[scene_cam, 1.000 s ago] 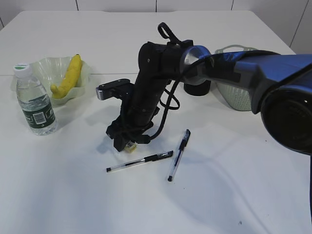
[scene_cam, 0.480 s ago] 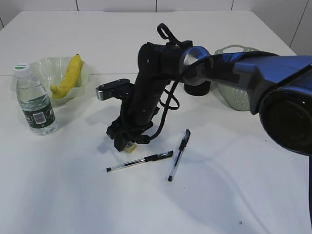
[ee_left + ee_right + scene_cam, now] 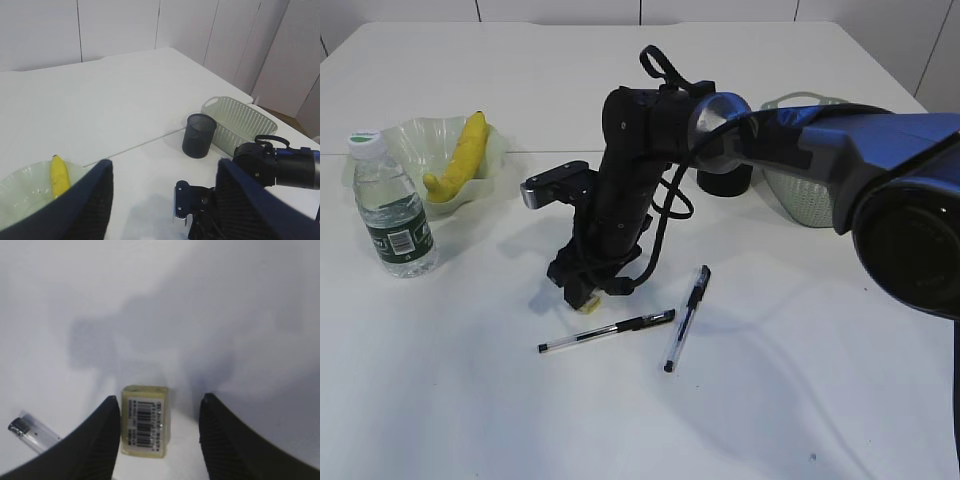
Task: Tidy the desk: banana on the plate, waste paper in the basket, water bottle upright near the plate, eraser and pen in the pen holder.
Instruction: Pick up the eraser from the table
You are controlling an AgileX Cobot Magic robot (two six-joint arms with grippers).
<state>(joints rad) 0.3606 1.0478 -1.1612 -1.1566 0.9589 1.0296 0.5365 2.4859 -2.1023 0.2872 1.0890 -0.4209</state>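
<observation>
Exterior view shows the right end effector (image 3: 582, 293) has shifted slightly right and stayed at the same height over the last second, fingers spread around the eraser (image 3: 587, 302) without pinching it, so the eraser lies on the bench (image 3: 470, 400), ungrasped, just behind one of the two pens (image 3: 608, 332) and left of the other.

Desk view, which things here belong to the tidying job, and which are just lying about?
Job:
banana on plate
bottle, upright
eraser between right fingers
two pens
pen holder
basket

Lying about:
nothing seen; no waste paper visible.
</observation>
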